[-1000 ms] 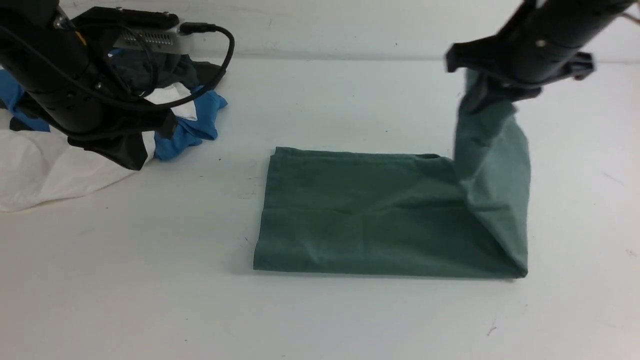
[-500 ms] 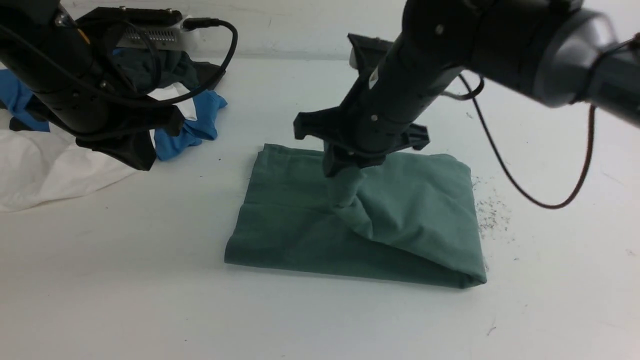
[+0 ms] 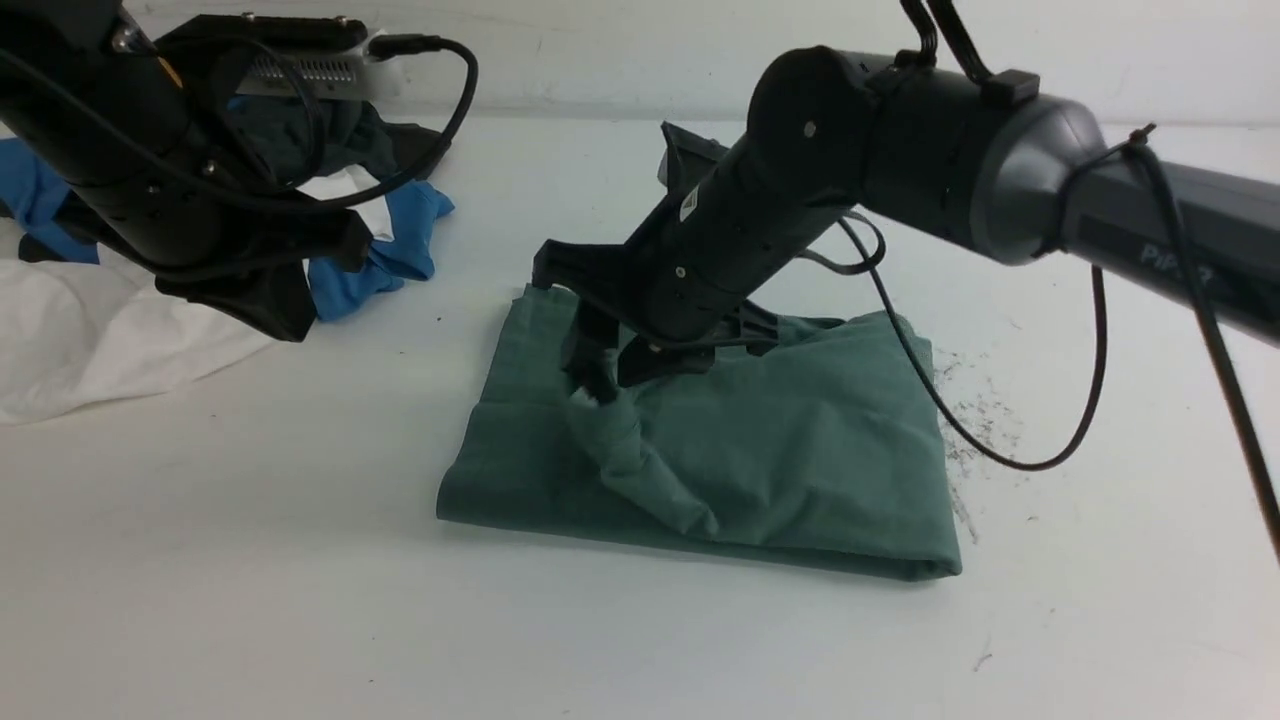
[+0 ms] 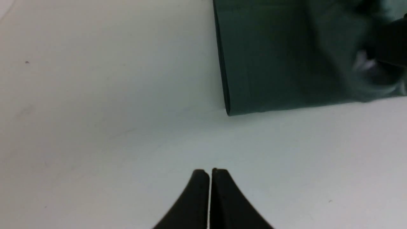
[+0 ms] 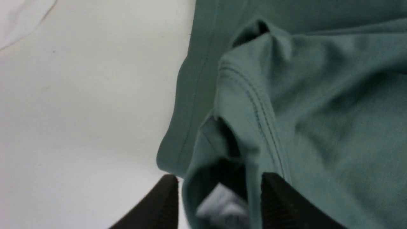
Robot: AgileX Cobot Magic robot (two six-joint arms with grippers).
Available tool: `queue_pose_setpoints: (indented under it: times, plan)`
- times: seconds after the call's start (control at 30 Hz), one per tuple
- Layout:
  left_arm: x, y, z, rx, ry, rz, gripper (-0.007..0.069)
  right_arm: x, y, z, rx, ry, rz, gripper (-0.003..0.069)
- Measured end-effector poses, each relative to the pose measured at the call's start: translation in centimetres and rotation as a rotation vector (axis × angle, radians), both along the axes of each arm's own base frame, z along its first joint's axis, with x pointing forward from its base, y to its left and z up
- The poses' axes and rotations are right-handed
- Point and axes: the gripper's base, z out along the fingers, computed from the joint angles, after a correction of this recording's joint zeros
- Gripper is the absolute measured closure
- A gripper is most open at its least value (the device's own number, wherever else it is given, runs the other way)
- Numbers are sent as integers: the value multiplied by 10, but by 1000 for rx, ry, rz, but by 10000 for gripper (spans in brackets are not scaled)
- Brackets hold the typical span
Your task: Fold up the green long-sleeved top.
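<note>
The green long-sleeved top (image 3: pixel 800 440) lies in the middle of the table as a folded rectangle, its right part laid over to the left. A crumpled fold stands up near its left side. My right gripper (image 3: pixel 600 385) hangs just over that fold, open. In the right wrist view its jaws (image 5: pixel 219 181) stand apart around loose green cloth (image 5: pixel 318 95) and a white neck label (image 5: pixel 222 203). My left gripper (image 4: pixel 210 171) is shut and empty over bare table, to the left of the top's edge (image 4: pixel 270 63).
A pile of other garments lies at the back left: white (image 3: pixel 90 330), blue (image 3: pixel 390 250) and dark (image 3: pixel 300 130). The left arm (image 3: pixel 150 180) hangs over that pile. Dark lint specks (image 3: pixel 980 420) dot the table right of the top, where the right arm's cable (image 3: pixel 1000 460) dangles.
The right arm carried the lifted right end of the top leftward and down onto the lower layer, then its jaws opened. The top slid slightly left. The left arm stayed still.
</note>
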Motion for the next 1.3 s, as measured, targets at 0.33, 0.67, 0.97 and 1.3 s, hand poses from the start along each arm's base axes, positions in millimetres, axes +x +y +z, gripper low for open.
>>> queue_pose_setpoints:
  times: [0.33,0.67,0.97,1.3]
  plan:
    - [5,-2,-8,-13,27,-7,628,-2,-33,26,-146,-108,169,157]
    - [46,-37,-73,-193,126,-75,607,13,-139,44,-527,-124,77,601]
    - [77,-69,-127,-198,46,-57,347,-8,-156,25,-563,-36,125,673]
    - [85,-80,-157,-234,78,-54,260,-9,-153,23,-535,-24,137,673]
